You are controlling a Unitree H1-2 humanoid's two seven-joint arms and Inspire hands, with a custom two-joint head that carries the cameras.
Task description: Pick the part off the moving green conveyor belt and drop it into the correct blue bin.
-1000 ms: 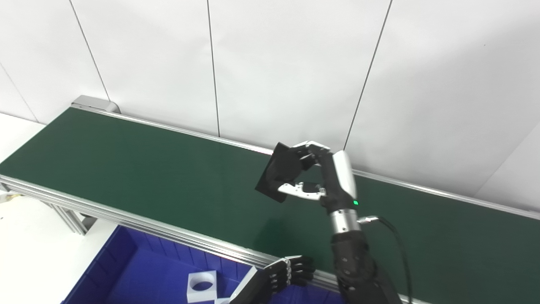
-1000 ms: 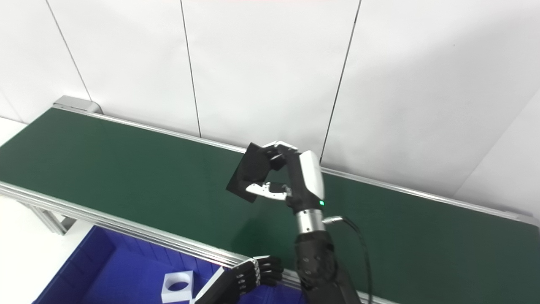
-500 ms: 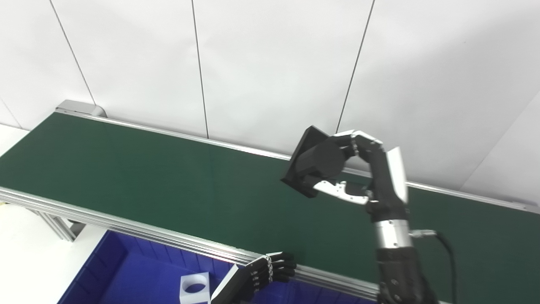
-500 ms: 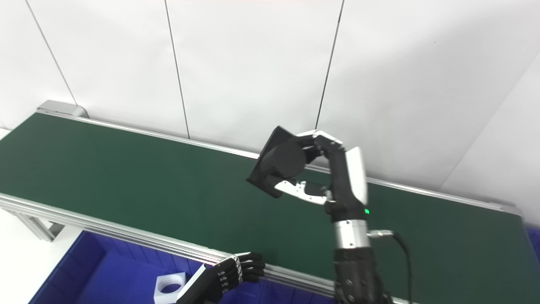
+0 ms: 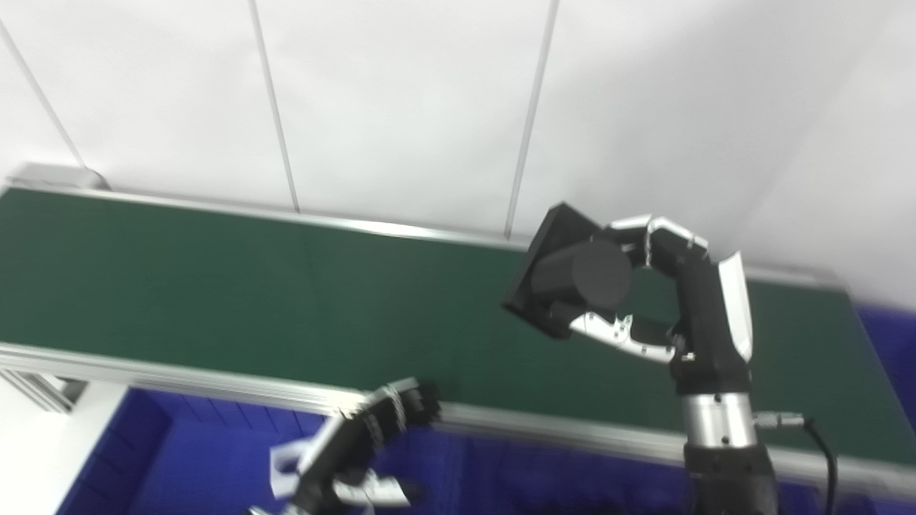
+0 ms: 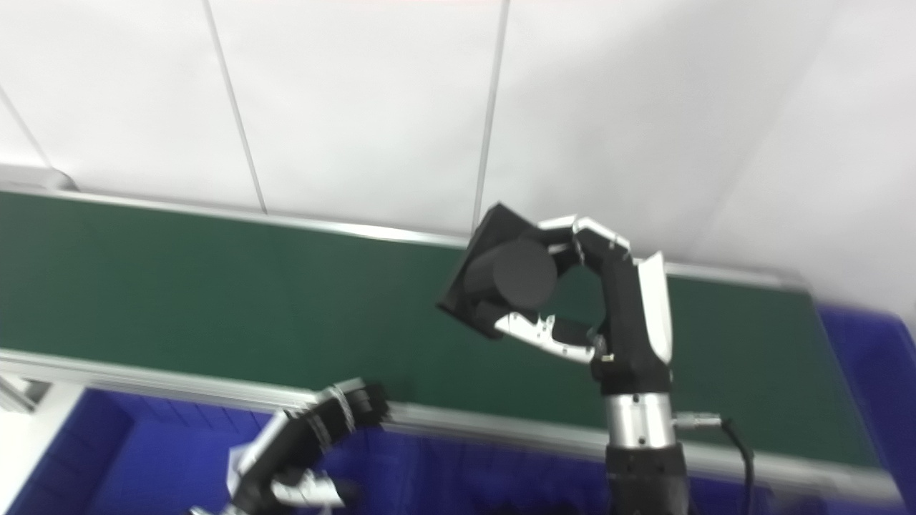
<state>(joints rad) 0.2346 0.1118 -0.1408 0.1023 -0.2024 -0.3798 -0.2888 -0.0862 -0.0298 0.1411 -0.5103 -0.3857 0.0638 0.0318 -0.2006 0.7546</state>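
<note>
The view has swung right since half a second ago, and the right hand (image 5: 665, 300) has carried the black part (image 5: 569, 279) further right, still raised above the green belt (image 5: 215, 286). Fingers above and thumb below clamp it (cylinder facing us). The left hand (image 5: 390, 418) is open.

White panelled wall (image 5: 401, 100) stood behind the line, split by thin dark vertical seams. A white block with a round hole (image 5: 286, 468) lay low at left, blurred and partly hidden. Pale floor (image 5: 36, 458) showed at bottom left.
</note>
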